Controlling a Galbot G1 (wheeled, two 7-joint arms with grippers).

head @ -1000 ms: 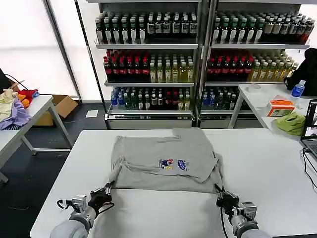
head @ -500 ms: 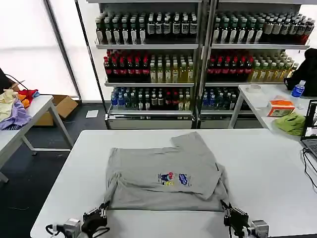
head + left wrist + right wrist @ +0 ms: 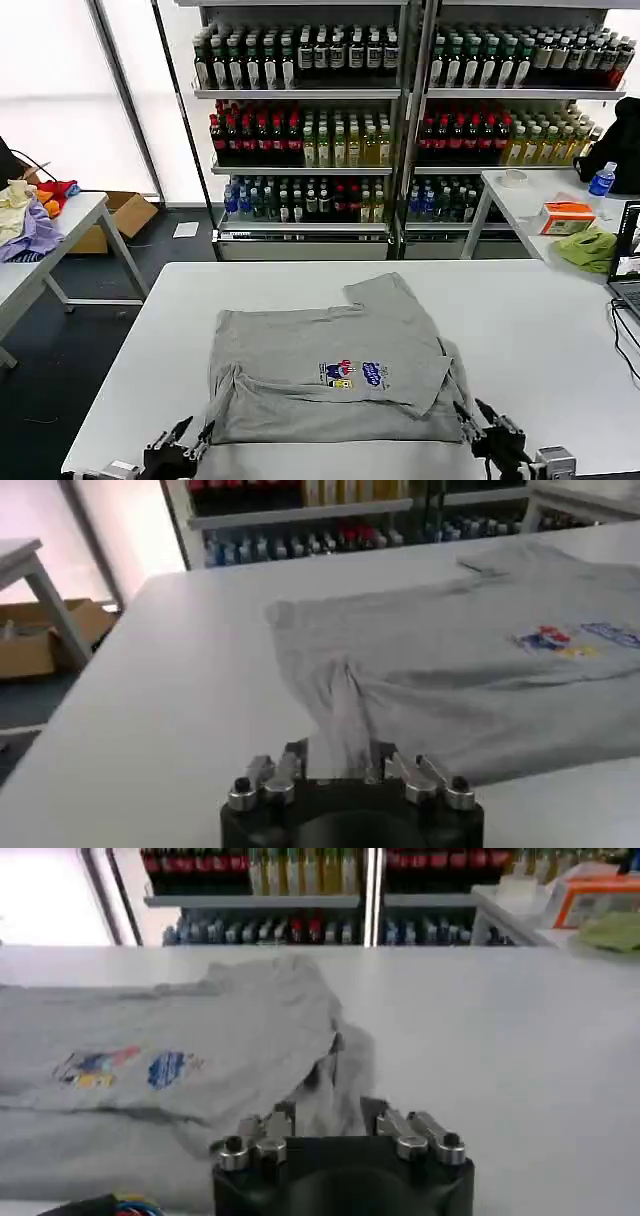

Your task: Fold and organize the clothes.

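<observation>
From the head camera, the grey shirt (image 3: pixel 330 375) lies partly folded near the front edge of the white table (image 3: pixel 540 320), its chest print facing up and one sleeve flipped toward the far side. The left gripper (image 3: pixel 178 452) sits at the shirt's near left corner with its fingers spread and a loose ridge of the shirt between them, and the right gripper (image 3: pixel 490 432) sits at the near right corner, also spread. The near hem sits close to the table's front edge, so a careless pull toward the robot could probably drag cloth over it. On the left wrist camera, the left gripper (image 3: pixel 345 772) is parted right at a bunched ridge of the shirt (image 3: pixel 460 680); closing here would likely pinch several layers at once and spoil the fold. On the right wrist camera, the right gripper (image 3: pixel 335 1126) is likewise parted, facing a crumpled flap of the shirt (image 3: pixel 200 1038). If one side grabs deeper than the other, the next fold looks set to come out crooked.
</observation>
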